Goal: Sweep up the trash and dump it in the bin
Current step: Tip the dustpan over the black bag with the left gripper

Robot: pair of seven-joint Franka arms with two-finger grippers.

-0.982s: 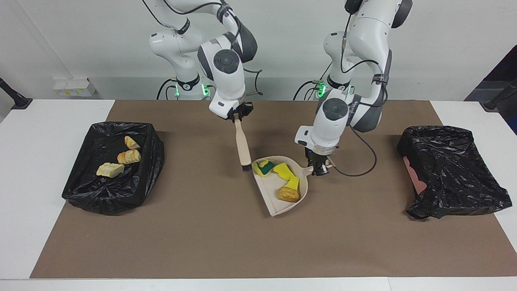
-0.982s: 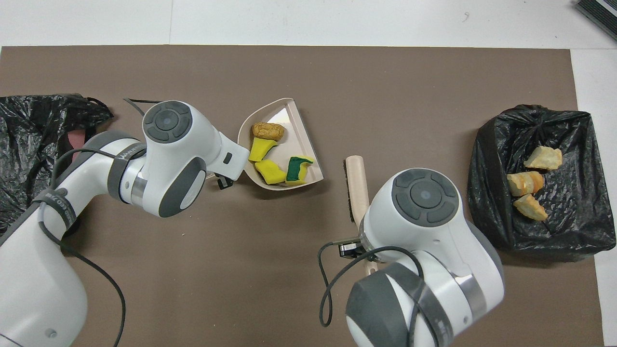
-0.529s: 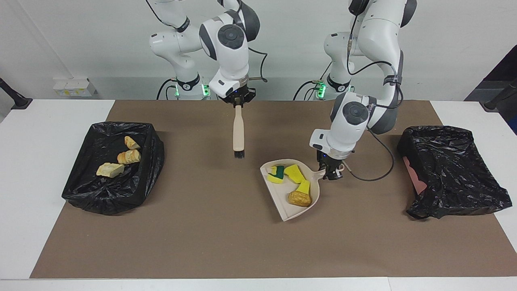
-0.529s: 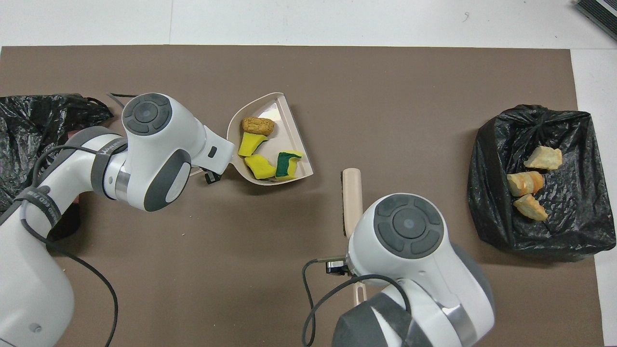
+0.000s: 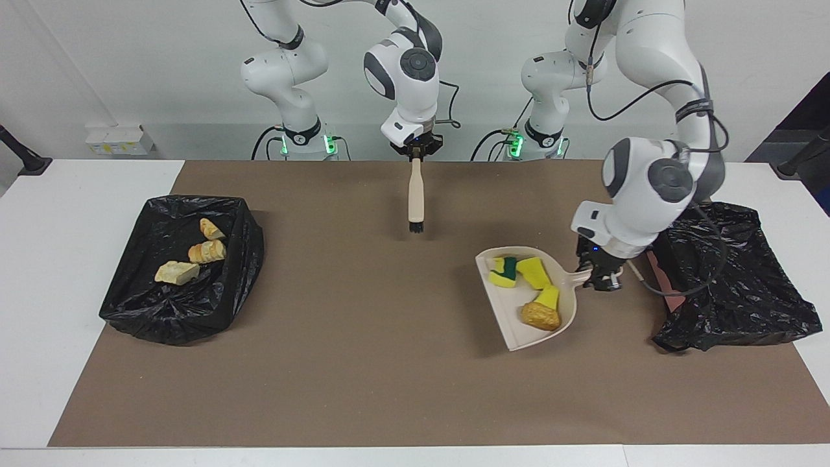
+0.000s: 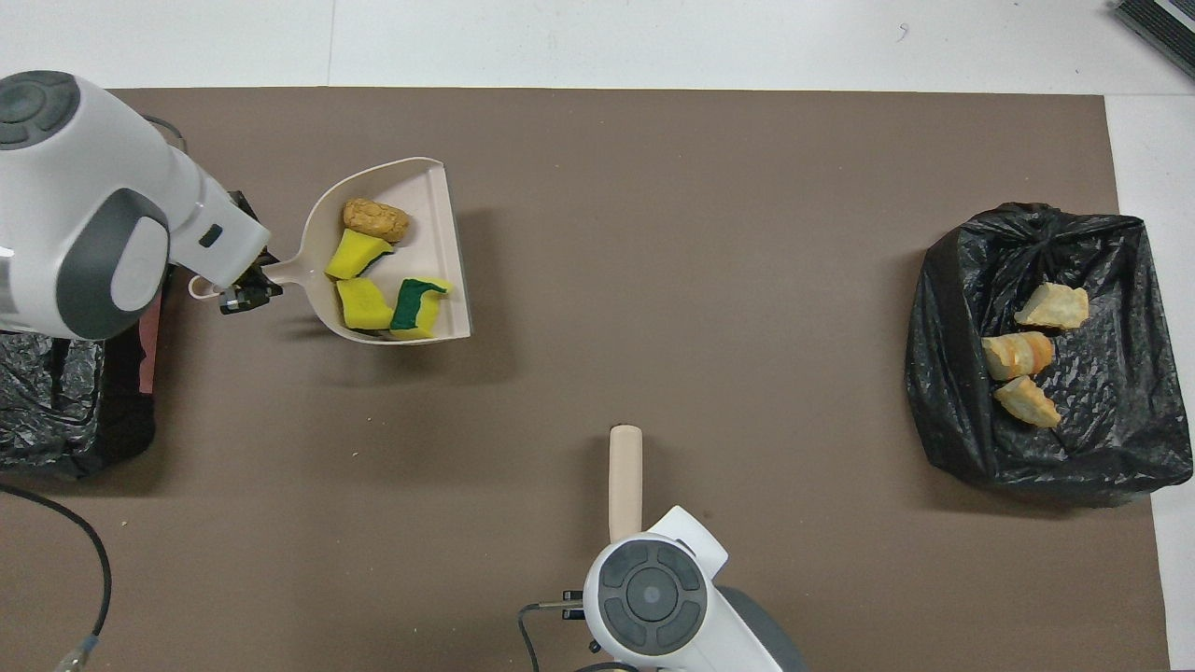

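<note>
From the facing view I have the left gripper [image 5: 604,277] pinched on the handle of the dustpan [image 5: 519,327], which hangs in the air beside the black-bagged bin [image 5: 746,285] at the left arm's end of the table. In the pan sit three yellow sponge chunks [image 5: 535,272], one with a green face, and a brown lump [image 5: 541,316]. The right gripper [image 5: 415,150] is clamped on the top of the brush [image 5: 415,204], which hangs bristles-down over the mat close to the robots; that arm is still drawing back. A second bagged bin [image 5: 214,298] at the right arm's end holds three bread pieces [image 5: 206,251].

From overhead, the dustpan [image 6: 448,261] has its open lip pointing away from the near bin [image 6: 56,420], so I judge it needs turning before I tip it. The scraps [image 6: 359,252] lie loose; a quick swing or an early tilt could roll them off the lip onto the mat [image 6: 653,233]. The bag is slumped and crumpled, so a careless pour might land on its folds rather than inside. The thin handle could also twist in the grip.
</note>
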